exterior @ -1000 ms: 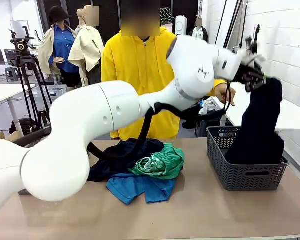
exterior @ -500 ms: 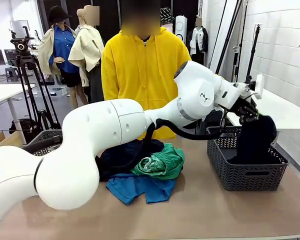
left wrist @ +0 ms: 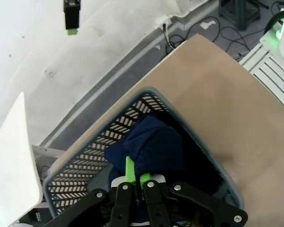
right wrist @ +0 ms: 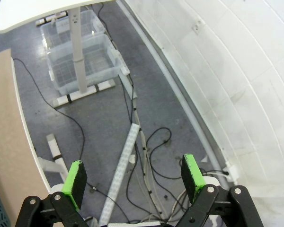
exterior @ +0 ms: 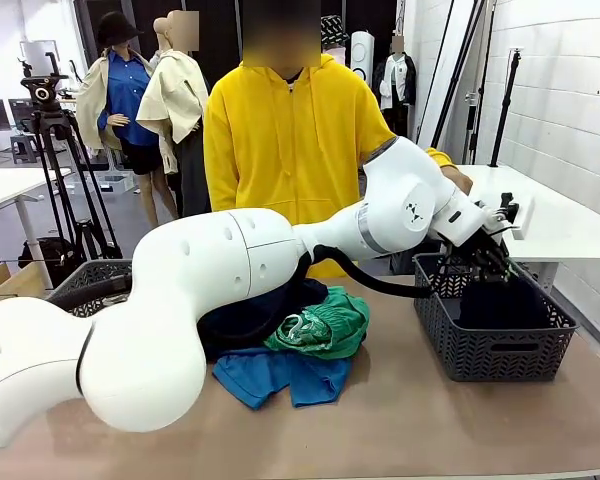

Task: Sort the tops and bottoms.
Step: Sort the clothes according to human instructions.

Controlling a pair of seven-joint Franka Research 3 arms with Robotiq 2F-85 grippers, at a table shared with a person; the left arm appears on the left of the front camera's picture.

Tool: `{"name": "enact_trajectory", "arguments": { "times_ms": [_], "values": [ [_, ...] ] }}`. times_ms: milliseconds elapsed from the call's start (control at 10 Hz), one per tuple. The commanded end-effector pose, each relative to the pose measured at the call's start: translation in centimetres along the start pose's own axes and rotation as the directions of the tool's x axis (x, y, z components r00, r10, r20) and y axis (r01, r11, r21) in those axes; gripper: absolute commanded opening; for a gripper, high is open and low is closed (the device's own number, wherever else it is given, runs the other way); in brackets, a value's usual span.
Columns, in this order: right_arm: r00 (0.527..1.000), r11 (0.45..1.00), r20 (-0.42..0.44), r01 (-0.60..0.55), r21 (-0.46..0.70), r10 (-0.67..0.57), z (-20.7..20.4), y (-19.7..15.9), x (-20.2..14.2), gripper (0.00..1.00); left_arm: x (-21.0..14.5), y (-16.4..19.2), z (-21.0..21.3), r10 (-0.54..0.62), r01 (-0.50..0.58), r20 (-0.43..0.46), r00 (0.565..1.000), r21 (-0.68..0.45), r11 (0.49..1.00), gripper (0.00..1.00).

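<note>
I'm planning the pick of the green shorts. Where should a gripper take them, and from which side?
Pinch the raised, bunched fold on top of the green shorts, coming straight down from above. They lie crumpled on top, overlapping the blue shirt, so a high pinch probably lifts them alone; a low sideways grab might catch the shirt too.

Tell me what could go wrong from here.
The left pincer is shut on the dark navy garment inside the grey basket; lifting before it opens may drag the fabric back out. The left arm's black cable hangs close above the green shorts and might snag them on retreat.
</note>
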State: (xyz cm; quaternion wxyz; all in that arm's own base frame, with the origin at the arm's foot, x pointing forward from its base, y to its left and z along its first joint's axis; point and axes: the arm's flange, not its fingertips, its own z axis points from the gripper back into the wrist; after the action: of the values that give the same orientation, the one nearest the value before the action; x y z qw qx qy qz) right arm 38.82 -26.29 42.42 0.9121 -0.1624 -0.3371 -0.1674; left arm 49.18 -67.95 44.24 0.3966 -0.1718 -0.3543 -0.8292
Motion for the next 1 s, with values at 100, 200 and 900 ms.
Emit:
{"name": "enact_trajectory", "arguments": {
  "times_ms": [100, 200, 900],
  "values": [
    [1.000, 1.000, -0.007, -0.010, -0.001, 0.010, 0.0, -0.2, -0.1, 1.00, -0.6, -1.4, 1.7, 0.056, -0.056, -0.035, 0.998, -0.003, 0.998, 0.41],
    [1.000, 1.000, -0.007, -0.010, -0.001, 0.010, 0.0, -0.2, -0.1, 1.00, -0.7, -1.4, 2.0, 0.060, -0.060, -0.036, 0.998, 0.002, 0.998, 0.61],
    [1.000, 1.000, -0.007, -0.010, -0.001, 0.010, 0.0, -0.2, -0.1, 1.00, -0.3, -0.9, 7.4, 0.130, -0.164, -0.138, 0.982, -0.277, 0.947, 1.00]
  ]
}}
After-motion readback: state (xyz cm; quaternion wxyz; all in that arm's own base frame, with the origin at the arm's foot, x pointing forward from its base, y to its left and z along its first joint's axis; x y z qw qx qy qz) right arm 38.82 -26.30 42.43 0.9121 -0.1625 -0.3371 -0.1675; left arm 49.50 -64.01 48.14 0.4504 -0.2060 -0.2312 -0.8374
